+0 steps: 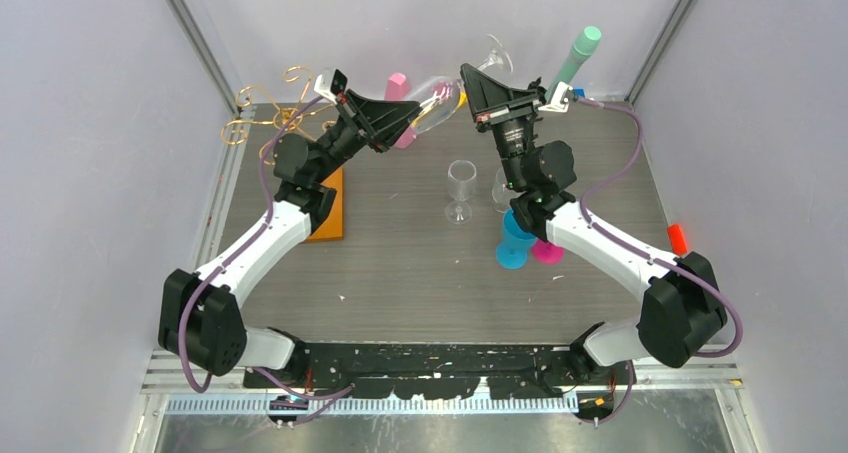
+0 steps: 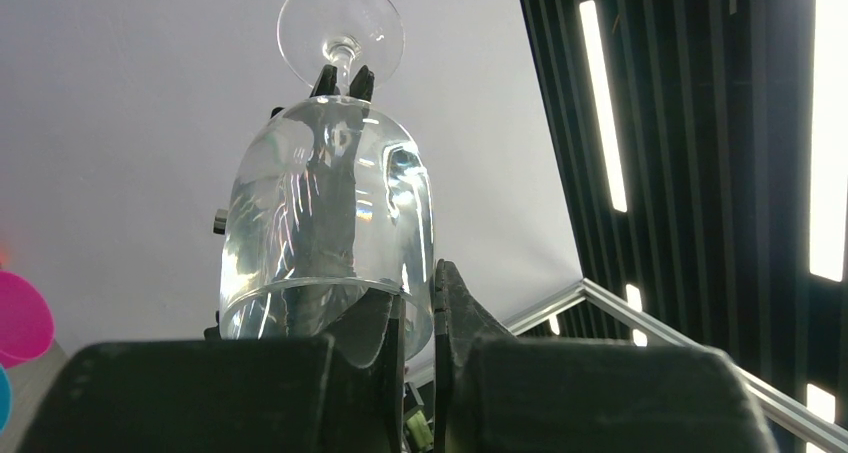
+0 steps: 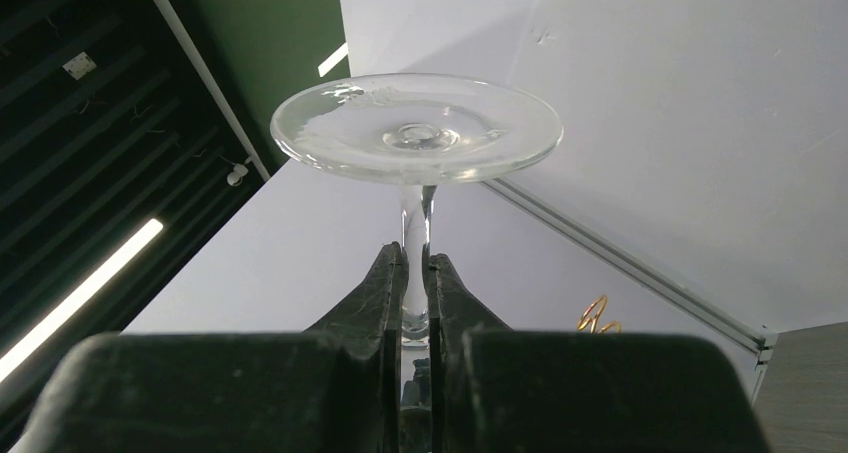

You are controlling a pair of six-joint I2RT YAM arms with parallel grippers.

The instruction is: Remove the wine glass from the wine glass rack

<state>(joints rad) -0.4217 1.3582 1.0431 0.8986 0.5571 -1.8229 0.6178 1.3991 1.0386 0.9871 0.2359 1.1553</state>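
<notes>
**Wine glass held in the air between both grippers**

At the back left stands the wine glass rack (image 1: 265,123), thin gold wire with curled arms. Its orange-brown wooden base is partly under the left arm. To its right, clear of the rack and above the table (image 1: 400,273), the smooth clear wine glass (image 1: 440,98) hangs tilted. The left gripper (image 2: 420,293) pinches the bowl's rim. The right gripper (image 3: 415,273) is clamped on the thin stem under the round foot. Below stand a second clear glass (image 1: 460,188), a blue cup (image 1: 514,243) and a pink cup (image 1: 547,251).
</notes>
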